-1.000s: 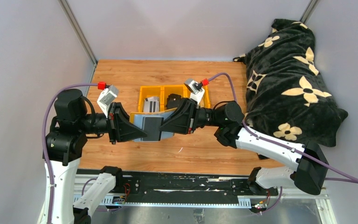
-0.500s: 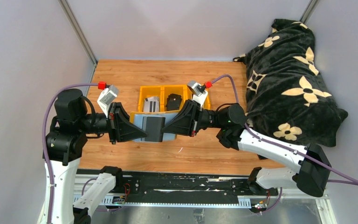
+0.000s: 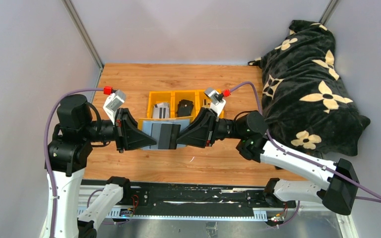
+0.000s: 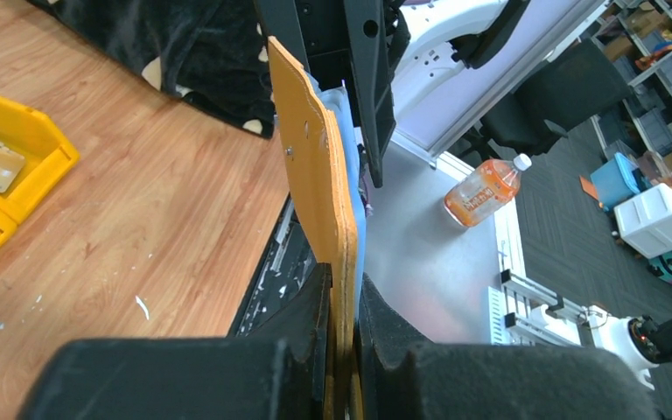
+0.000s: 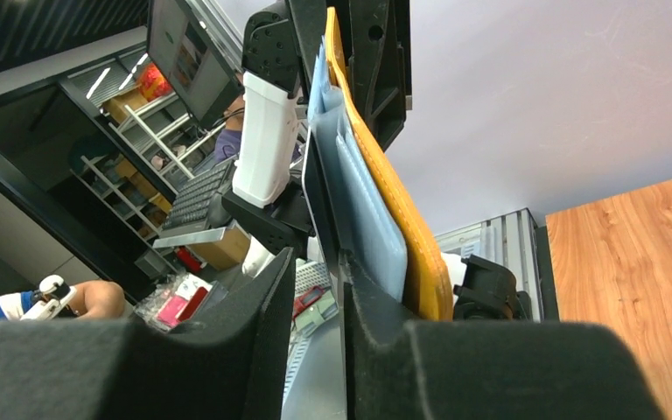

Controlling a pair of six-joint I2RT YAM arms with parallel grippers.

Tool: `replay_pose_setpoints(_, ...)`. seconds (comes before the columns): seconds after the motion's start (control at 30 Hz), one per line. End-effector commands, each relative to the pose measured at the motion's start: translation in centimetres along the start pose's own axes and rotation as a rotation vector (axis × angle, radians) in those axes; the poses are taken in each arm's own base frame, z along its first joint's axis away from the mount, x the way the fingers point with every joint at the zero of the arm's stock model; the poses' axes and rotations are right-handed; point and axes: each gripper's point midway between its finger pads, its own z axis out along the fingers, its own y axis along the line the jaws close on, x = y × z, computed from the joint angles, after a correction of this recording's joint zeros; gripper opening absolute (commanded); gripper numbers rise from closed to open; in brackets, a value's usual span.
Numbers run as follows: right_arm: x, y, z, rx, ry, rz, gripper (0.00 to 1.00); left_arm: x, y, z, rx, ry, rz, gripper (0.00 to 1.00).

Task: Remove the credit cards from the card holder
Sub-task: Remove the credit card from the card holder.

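The left pincer (image 4: 343, 290) is clamped on the card holder (image 4: 315, 175) (raised off the surface (image 3: 203, 163)); the right pincer (image 5: 318, 264) straddles a dark credit card (image 5: 315, 188), grip indeterminate.

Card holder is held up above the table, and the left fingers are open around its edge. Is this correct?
Not quite. The left fingers are shut on the edge of the card holder, as the left wrist view shows. The rest holds: it is up above the table.
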Motion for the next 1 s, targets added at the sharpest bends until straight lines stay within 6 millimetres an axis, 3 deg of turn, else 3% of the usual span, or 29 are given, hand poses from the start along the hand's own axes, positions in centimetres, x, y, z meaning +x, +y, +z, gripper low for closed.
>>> replay_pose_setpoints(0.0, -0.4, 0.0, 0.8, -0.008, 0.0, -0.02, 0.29, -0.4, -0.7, -0.1, -0.003, -0.003, -0.031, 0.0)
replay_pose_setpoints(0.2, -0.8, -0.1, 1.9, -0.035, -0.003, -0.011, 0.33, -0.4, -0.1, -0.1, -0.04, -0.01, -0.034, 0.0)
replay_pose_setpoints(0.33, -1.0, 0.0, 1.7, -0.033, -0.011, -0.023, 0.1, -0.4, -0.2, -0.1, -0.039, -0.012, -0.025, 0.0)
replay_pose_setpoints(0.43, -1.1, -0.1, 1.0, -0.011, -0.014, -0.034, 0.01, -0.7, -0.2, -0.1, -0.04, -0.022, -0.012, 0.0)
replay_pose_setpoints(0.7, -1.2, -0.8, -2.6, 0.098, 0.015, -0.076, 0.0, -1.8, -0.5, 0.1, -0.018, -0.091, 0.001, 0.0)
replay_pose_setpoints(0.8, -2.4, -1.1, -4.5, 0.16, -0.01, -0.101, 0.0, -1.6, 0.0, 0.1, -0.031, -0.086, 0.004, 0.0)
replay_pose_setpoints(0.97, -5.0, -4.5, -9.0, 0.395, -0.069, -0.124, 0.0, -1.3, 0.3, 0.0, -0.063, -0.078, 0.026, 0.0)
